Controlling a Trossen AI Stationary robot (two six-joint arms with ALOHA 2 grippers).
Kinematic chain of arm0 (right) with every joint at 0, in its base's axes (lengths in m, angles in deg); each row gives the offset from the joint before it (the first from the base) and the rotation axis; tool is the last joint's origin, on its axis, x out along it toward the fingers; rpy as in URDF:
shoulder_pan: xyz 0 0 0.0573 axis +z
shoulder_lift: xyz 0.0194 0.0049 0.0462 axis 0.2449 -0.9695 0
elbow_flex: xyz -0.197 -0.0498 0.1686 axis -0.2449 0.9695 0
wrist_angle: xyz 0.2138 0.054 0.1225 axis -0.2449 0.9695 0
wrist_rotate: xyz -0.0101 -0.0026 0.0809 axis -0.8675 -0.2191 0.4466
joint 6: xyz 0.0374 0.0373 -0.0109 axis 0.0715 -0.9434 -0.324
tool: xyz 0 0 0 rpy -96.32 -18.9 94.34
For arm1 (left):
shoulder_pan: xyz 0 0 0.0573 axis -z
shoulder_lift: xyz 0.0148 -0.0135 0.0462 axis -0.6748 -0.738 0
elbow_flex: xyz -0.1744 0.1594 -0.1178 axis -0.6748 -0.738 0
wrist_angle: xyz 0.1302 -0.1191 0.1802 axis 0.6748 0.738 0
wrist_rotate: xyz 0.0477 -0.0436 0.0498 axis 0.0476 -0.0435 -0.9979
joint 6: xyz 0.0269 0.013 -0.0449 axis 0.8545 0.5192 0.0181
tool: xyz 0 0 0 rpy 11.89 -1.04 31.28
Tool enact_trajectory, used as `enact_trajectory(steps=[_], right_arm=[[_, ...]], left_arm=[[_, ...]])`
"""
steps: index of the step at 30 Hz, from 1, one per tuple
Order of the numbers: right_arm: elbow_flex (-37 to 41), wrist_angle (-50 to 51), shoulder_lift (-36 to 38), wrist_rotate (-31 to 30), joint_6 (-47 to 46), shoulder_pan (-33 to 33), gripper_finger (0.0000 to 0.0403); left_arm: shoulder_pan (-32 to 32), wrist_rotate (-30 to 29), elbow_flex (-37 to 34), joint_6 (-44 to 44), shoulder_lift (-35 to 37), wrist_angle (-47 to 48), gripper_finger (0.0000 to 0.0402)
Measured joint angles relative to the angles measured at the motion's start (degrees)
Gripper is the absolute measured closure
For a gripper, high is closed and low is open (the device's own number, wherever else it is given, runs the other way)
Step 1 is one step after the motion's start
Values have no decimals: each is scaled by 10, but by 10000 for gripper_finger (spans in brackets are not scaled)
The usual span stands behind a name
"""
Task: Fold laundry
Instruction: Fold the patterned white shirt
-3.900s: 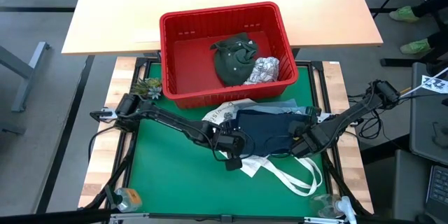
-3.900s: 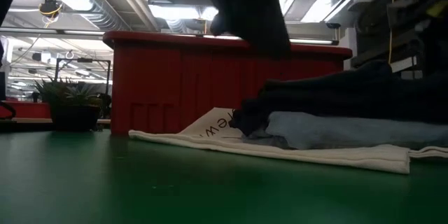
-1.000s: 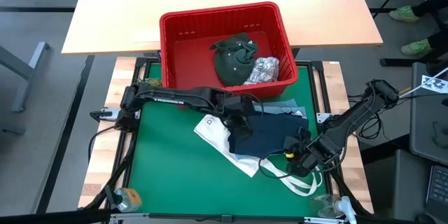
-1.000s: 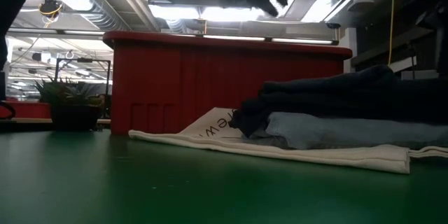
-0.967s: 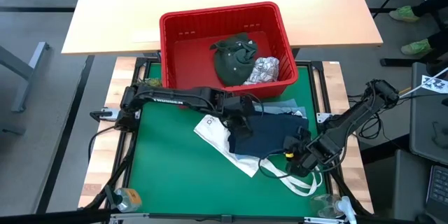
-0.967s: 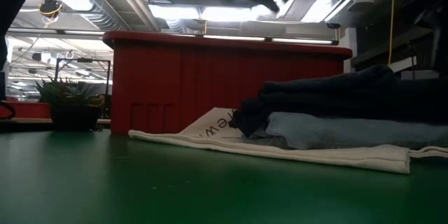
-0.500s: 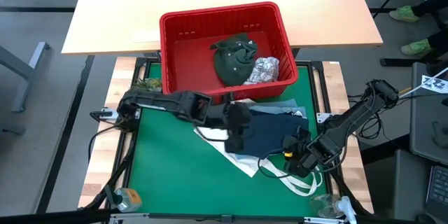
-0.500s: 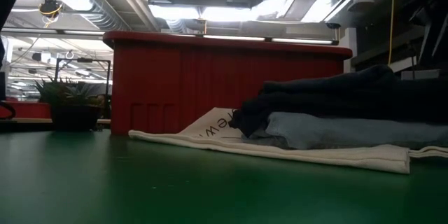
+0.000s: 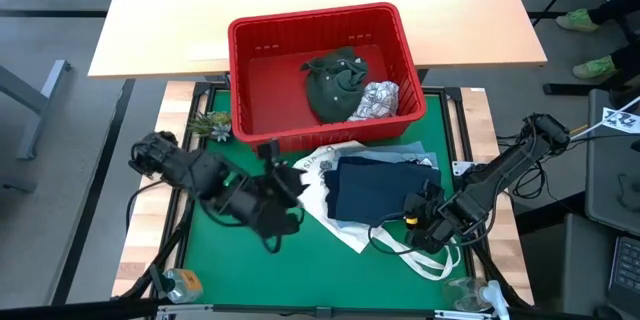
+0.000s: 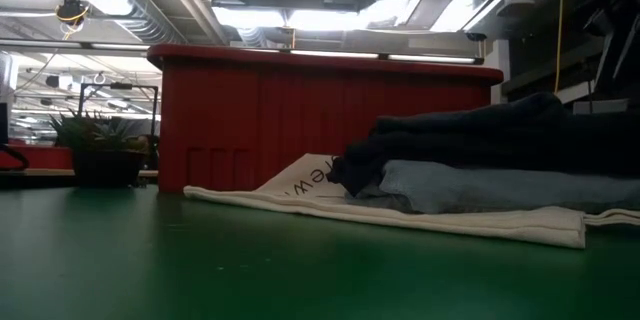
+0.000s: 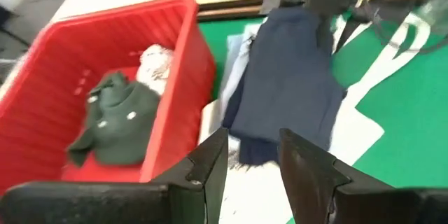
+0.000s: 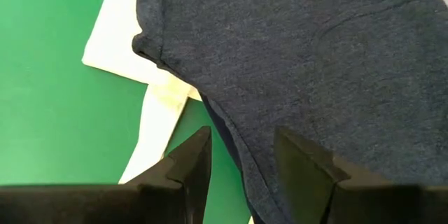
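A folded navy garment (image 9: 380, 190) lies on light blue denim (image 9: 420, 155), and both rest on a white tote bag (image 9: 318, 165). In the low view the navy garment (image 10: 480, 135) is stacked on the denim (image 10: 480, 185). A dark olive garment (image 9: 335, 80) and a white printed one (image 9: 375, 100) lie in the red basket (image 9: 250, 70). My left gripper (image 9: 290, 188) (image 11: 253, 164) is open, off the left side of the stack. My right gripper (image 9: 415, 218) (image 12: 241, 157) is open over the navy garment's near right corner (image 12: 182, 56).
The tote's long handles (image 9: 430, 255) trail over the green mat (image 9: 230, 250) toward the near edge. A small potted plant (image 9: 208, 123) stands at the basket's left corner. Small objects sit at the near corners (image 9: 180, 282) (image 9: 475, 295). A wooden table (image 9: 160, 20) lies beyond the basket.
My left gripper has drawn back from the far left edge of the navy garment, beside the basket, up and a little to the left, and its arm has folded in. It has gone out of the top of the low view. The stack has stayed put.
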Motion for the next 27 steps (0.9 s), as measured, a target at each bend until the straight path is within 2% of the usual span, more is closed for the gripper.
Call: enact_trajectory(steps=[3, 8, 13, 19, 23, 27], right_arm=[[0, -1, 0, 0, 0, 0, 249], [0, -6, 0, 0, 0, 0, 249], [0, -8, 0, 6, 1, 0, 249], [-5, -1, 0, 19, 45, 0, 249], [-52, 49, 0, 24, 55, 0, 249], [-142, 134, 0, -29, 112, -14, 249]], left_arm=[[28, -33, -15, -58, 0, 38, 281], [53, -118, -102, -143, 0, 56, 281], [53, -111, -227, -226, -1, 53, 281], [39, -108, -361, -339, -1, 50, 281], [25, -79, -411, -356, 0, 46, 281], [9, -61, -448, -337, 0, -36, 281]])
